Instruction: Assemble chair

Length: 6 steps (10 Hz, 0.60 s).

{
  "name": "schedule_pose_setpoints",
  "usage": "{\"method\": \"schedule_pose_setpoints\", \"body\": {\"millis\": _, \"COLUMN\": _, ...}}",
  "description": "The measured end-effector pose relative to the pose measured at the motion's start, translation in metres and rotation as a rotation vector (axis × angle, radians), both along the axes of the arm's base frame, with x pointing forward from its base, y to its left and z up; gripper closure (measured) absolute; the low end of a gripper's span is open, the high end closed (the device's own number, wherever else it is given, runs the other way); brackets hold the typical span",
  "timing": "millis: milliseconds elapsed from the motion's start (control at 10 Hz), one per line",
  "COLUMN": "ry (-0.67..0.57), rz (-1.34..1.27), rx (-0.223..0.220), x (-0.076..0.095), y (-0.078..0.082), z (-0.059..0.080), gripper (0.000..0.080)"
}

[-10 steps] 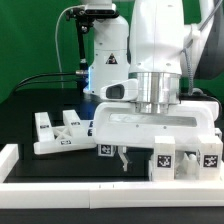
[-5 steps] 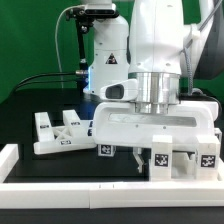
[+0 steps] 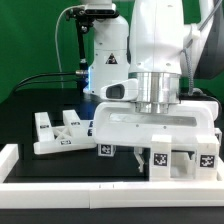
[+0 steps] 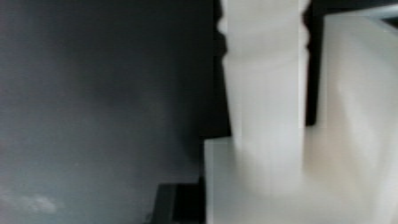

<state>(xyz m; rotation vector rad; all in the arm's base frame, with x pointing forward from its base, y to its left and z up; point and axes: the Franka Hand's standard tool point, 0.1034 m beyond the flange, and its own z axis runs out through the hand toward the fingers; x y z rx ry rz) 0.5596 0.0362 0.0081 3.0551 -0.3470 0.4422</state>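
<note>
In the exterior view the wide white hand hangs low over the black table. My gripper (image 3: 157, 157) is down around one post of a large white tagged chair piece (image 3: 161, 160), with a thin finger (image 3: 136, 156) close to that post's side. A second tagged post of the same piece (image 3: 209, 160) stands to the exterior view's right of it. A notched white chair part (image 3: 58, 132) with tags lies at the exterior view's left. The right half of the wrist view is filled by a white post (image 4: 267, 90) on a white block. One dark finger (image 4: 178, 205) lies right against the block and the other finger is hidden.
The low white border rail (image 3: 70, 188) runs along the front of the table and up its left side (image 3: 8, 160). The robot's base and cables stand behind the chair parts.
The thin finger under the hand has moved inward toward the tagged post since one second ago. It has held still over the last half second, and the hand has not shifted.
</note>
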Motion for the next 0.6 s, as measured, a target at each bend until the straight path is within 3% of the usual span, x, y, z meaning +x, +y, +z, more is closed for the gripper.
{"method": "schedule_pose_setpoints", "body": {"millis": 200, "ry": 0.028, "rz": 0.081, "rx": -0.018, "x": -0.024, "y": -0.019, "z": 0.010, "gripper": 0.0770}}
{"method": "schedule_pose_setpoints", "body": {"millis": 400, "ry": 0.046, "rz": 0.112, "rx": -0.015, "x": -0.053, "y": -0.021, "z": 0.024, "gripper": 0.0770}}
{"method": "schedule_pose_setpoints", "body": {"millis": 500, "ry": 0.041, "rz": 0.104, "rx": -0.008, "x": -0.056, "y": -0.024, "z": 0.034, "gripper": 0.0770}}
{"method": "schedule_pose_setpoints", "body": {"millis": 600, "ry": 0.011, "rz": 0.103, "rx": -0.030, "x": -0.054, "y": -0.027, "z": 0.032, "gripper": 0.0770}}
